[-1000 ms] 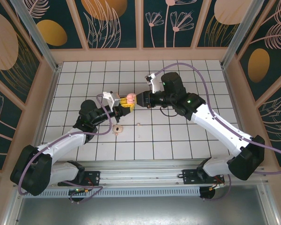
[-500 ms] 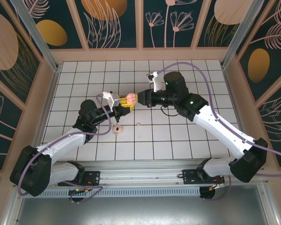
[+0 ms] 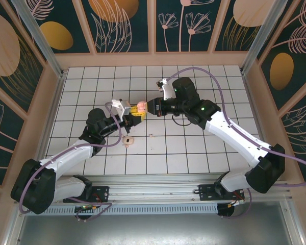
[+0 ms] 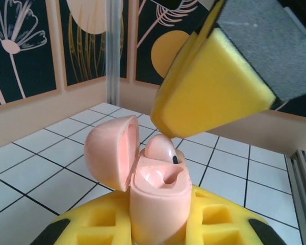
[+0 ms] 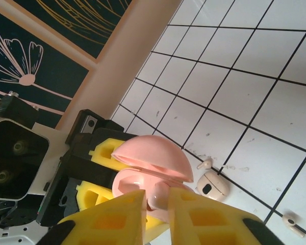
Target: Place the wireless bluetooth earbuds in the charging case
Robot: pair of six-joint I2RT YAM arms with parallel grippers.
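Note:
The pink charging case (image 4: 158,201) stands upright with its lid (image 4: 109,150) swung open, and my left gripper (image 4: 158,229) is shut on its lower body. One of the wireless bluetooth earbuds (image 4: 160,148) sits partly in the case's far slot. My right gripper (image 5: 157,204) is poised part open at this earbud (image 5: 159,195) from above, one yellow finger (image 4: 209,87) just over it. In the top view both grippers meet above the tiled floor: left gripper (image 3: 134,113), case (image 3: 141,107), right gripper (image 3: 149,107). Another earbud (image 5: 212,185), whitish-pink with a short stem, lies on the tiles (image 3: 128,140).
A tiny whitish bit (image 5: 290,220) lies on the tiled floor (image 3: 194,148) to the right of the loose earbud. Wooden walls (image 3: 153,60) with dark flower panels close in the floor at the back and both sides.
My right gripper has crept slightly left toward the case and its wrist has turned a little. The left arm and the case have stayed put.

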